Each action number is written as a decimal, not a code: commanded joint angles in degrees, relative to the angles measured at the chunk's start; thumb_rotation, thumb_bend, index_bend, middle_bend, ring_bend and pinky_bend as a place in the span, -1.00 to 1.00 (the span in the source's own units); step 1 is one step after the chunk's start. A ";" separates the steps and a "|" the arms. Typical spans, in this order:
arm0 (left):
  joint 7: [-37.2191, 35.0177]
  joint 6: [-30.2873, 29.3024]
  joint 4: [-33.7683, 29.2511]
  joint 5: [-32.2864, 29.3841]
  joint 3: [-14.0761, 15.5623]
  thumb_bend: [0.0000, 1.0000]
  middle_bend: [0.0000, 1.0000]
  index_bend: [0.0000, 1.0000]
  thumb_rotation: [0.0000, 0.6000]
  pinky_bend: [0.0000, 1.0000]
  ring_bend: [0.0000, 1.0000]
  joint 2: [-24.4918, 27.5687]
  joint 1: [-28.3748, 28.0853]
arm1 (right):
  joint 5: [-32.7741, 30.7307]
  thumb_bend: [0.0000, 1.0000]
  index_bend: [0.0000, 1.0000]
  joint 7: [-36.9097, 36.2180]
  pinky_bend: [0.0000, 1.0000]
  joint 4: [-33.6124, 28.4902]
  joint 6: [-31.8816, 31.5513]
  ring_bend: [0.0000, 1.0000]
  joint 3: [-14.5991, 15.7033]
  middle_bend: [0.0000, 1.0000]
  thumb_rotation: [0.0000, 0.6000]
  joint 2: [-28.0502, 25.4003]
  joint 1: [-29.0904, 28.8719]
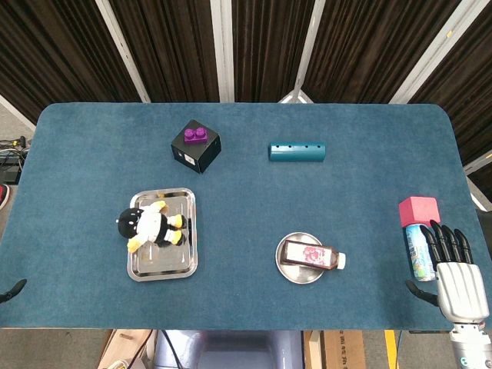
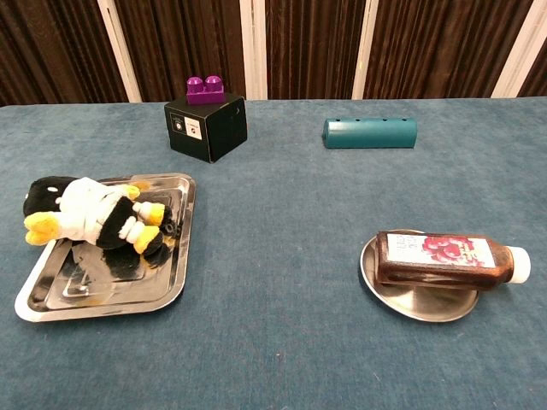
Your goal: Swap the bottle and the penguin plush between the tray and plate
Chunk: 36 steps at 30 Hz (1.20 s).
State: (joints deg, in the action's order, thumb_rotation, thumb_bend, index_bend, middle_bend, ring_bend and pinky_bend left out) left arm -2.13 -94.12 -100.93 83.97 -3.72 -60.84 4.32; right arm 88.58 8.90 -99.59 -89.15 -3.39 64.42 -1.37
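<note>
A black, white and yellow penguin plush (image 1: 151,225) (image 2: 90,215) lies on its side on the steel tray (image 1: 161,265) (image 2: 102,290) at the left, its head over the tray's left rim. A brown bottle (image 1: 310,255) (image 2: 444,259) with a white cap lies flat across the small round plate (image 1: 296,275) (image 2: 419,303) near the middle front. My right hand (image 1: 460,277) is at the table's front right corner, fingers straight and apart, holding nothing, far right of the plate. Only a dark tip of my left hand (image 1: 11,290) shows at the front left edge.
A black box topped by a purple brick (image 1: 195,146) (image 2: 206,124) and a teal bar (image 1: 297,151) (image 2: 369,132) stand at the back. A pink block (image 1: 418,209) and a small can (image 1: 418,250) sit just left of my right hand's fingers.
</note>
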 commanded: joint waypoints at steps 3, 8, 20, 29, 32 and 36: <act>0.34 -0.91 -0.18 1.42 0.50 -0.54 -0.96 -0.75 1.00 -0.74 -1.00 -0.25 0.33 | -0.52 -0.86 -0.86 -0.09 -1.00 -0.23 0.49 -1.00 -0.05 -0.91 1.00 -0.13 -0.14; 0.58 -1.70 0.00 2.02 0.64 -0.54 -0.96 -0.75 1.00 -0.74 -1.00 -0.61 0.65 | -0.03 -0.86 -0.86 -0.37 -1.00 -0.15 0.69 -1.00 0.25 -0.91 1.00 -0.22 -0.21; 0.80 -2.25 -0.16 2.31 0.73 -0.54 -0.96 -0.75 1.00 -0.74 -1.00 -0.88 0.96 | 0.73 -0.86 -0.86 -0.56 -1.00 -2.13 2.32 -1.00 1.50 -0.91 1.00 -0.81 -0.48; 1.81 -1.17 -0.58 1.43 0.46 -0.54 -0.96 -0.75 1.00 -0.74 -1.00 -1.13 0.48 | -0.20 -0.86 -0.86 5.55 -1.00 -9.04 9.14 -1.00 0.86 -0.91 1.00 -0.18 -4.69; 2.04 -1.23 -0.59 1.22 0.31 -0.54 -0.96 -0.75 1.00 -0.74 -1.00 -1.20 0.47 | -2.77 -0.86 -0.86 10.10 -1.00 -13.21 12.31 -1.00 -0.02 -0.91 1.00 -0.29 -6.66; 1.87 -1.05 -0.72 0.60 0.11 -0.54 -0.96 -0.75 1.00 -0.74 -1.00 -1.10 0.47 | -6.73 -0.86 -0.86 15.50 -1.00 -17.88 16.01 -1.00 -0.90 -0.91 1.00 0.82 -9.18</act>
State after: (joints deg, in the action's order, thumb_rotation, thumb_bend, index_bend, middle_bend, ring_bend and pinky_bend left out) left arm -0.23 -95.19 -101.62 84.61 -3.58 -61.97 4.78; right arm 84.37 21.36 -114.75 -75.64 -3.51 64.53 -8.64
